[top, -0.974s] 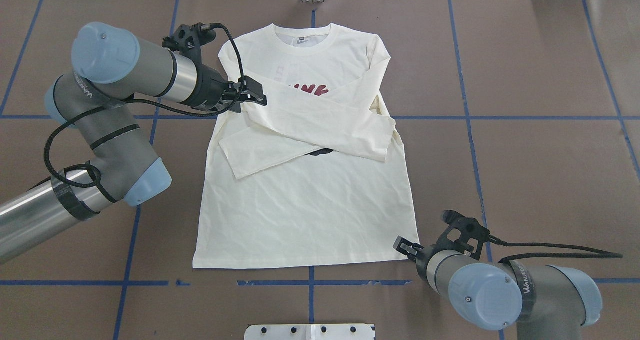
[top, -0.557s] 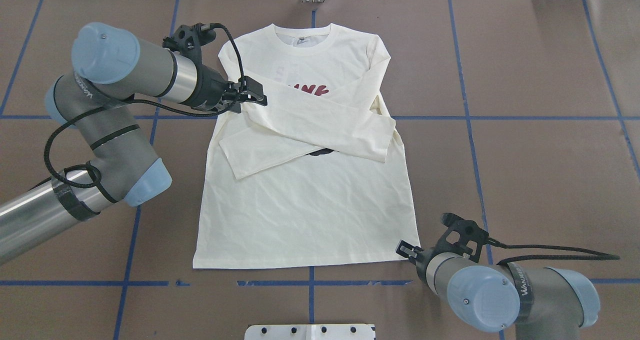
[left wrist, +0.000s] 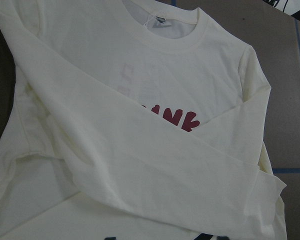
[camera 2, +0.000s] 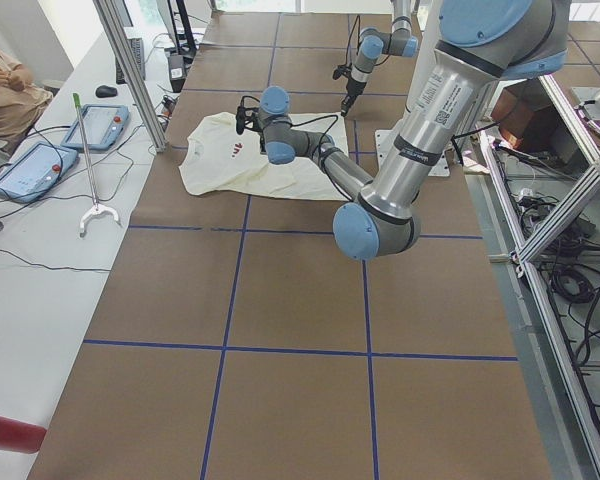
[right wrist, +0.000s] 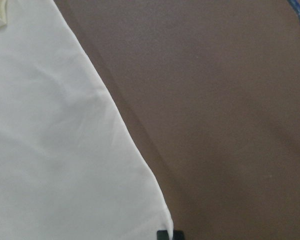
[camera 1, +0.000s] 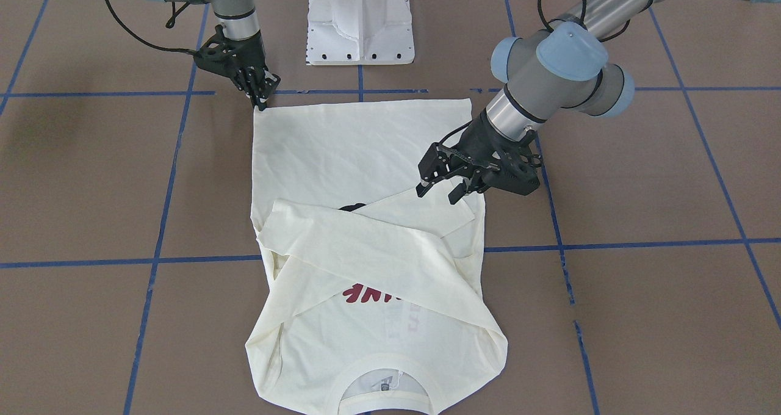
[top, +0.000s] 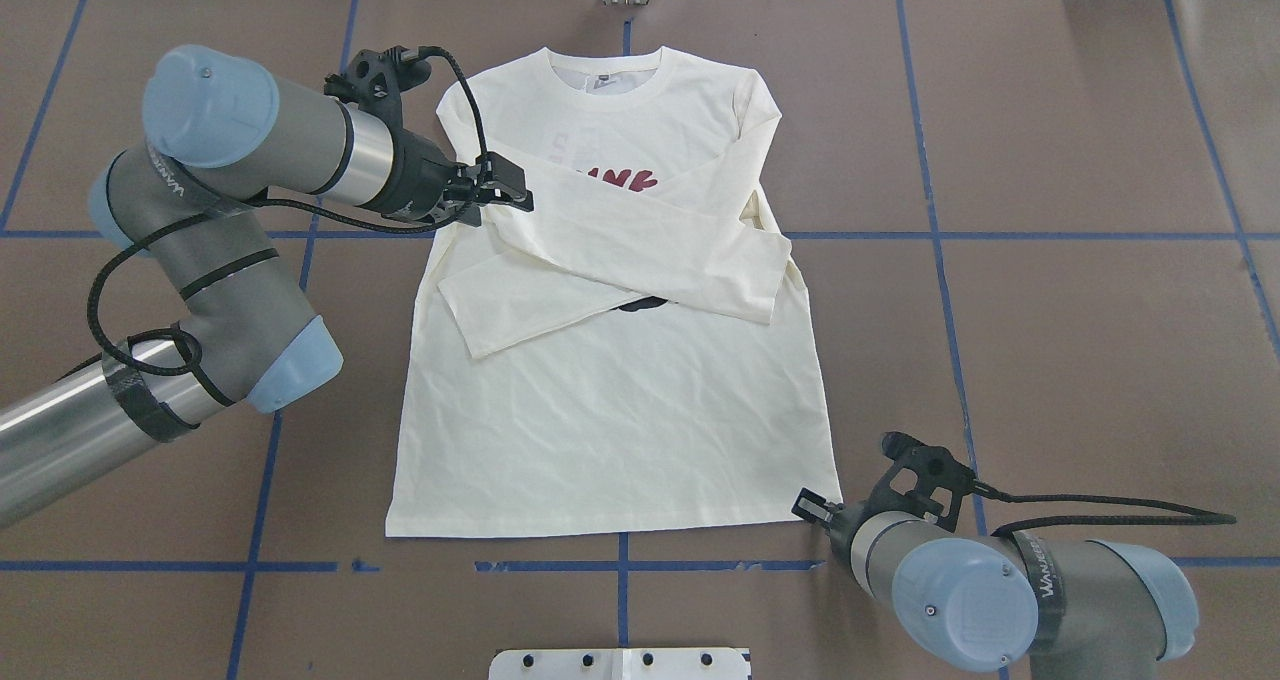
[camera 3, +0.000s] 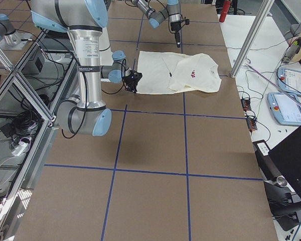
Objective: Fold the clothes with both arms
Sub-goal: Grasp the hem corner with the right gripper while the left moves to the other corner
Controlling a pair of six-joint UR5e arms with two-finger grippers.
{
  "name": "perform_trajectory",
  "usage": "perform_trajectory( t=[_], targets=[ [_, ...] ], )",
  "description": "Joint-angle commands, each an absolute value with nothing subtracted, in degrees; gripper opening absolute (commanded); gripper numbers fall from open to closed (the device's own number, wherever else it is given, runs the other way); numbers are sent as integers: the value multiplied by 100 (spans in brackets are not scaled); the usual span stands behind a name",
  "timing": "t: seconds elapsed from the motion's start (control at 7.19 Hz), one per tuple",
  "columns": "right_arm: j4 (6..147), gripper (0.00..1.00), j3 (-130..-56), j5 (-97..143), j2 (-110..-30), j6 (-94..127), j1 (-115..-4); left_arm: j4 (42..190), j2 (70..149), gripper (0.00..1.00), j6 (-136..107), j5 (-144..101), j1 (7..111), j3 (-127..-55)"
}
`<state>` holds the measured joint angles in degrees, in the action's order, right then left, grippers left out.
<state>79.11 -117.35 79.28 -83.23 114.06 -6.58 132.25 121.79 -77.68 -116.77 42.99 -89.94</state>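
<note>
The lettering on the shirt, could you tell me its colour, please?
Dark red lettering, clearest in the left wrist view.

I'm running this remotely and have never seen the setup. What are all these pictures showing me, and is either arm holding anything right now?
The machine has a left arm and a right arm at a brown table marked with blue tape lines. One view looks down from behind the robot. One faces it from across the table, so the sides are mirrored. Two look along the table from its ends, and a camera rides on each wrist. On the table lies a cream long-sleeved T-shirt, print side up, its sleeves folded across the chest. The left tool hangs open above the shirt's side, holding nothing. The right tool is at a hem corner; I cannot tell whether it grips the cloth.
</note>
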Motion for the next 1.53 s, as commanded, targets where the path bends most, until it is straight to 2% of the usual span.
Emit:
perform_trajectory(
  t=[0.0, 0.14, 0.42, 0.56, 0.97, 1.39],
  targets=[
    [7963, 0, -11838, 7936, -8314, 11373, -685, 13157, 11912, 73, -8274, -11576, 4281, -9183],
    [7972, 0, -11926, 7945, -8341, 11364, -703, 13053, 11683, 73, -8706, -11488, 4193, -9428],
    [7972, 0, -12101, 7954, -8349, 11364, -738, 13043, 10036, 73, -8849, -10738, 3512, -10830],
    [7972, 0, -12146, 7954, -8358, 11364, -738, 13034, 9663, 73, -9286, -10288, 3028, -11002],
    [7963, 0, -12120, 7954, -8367, 11364, -738, 12201, 9589, 73, -10305, -10125, 2060, -11170],
    [7972, 0, -12120, 7954, -8358, 11364, -738, 11866, 9580, 72, -10784, -10063, 1819, -11215]
  ],
)
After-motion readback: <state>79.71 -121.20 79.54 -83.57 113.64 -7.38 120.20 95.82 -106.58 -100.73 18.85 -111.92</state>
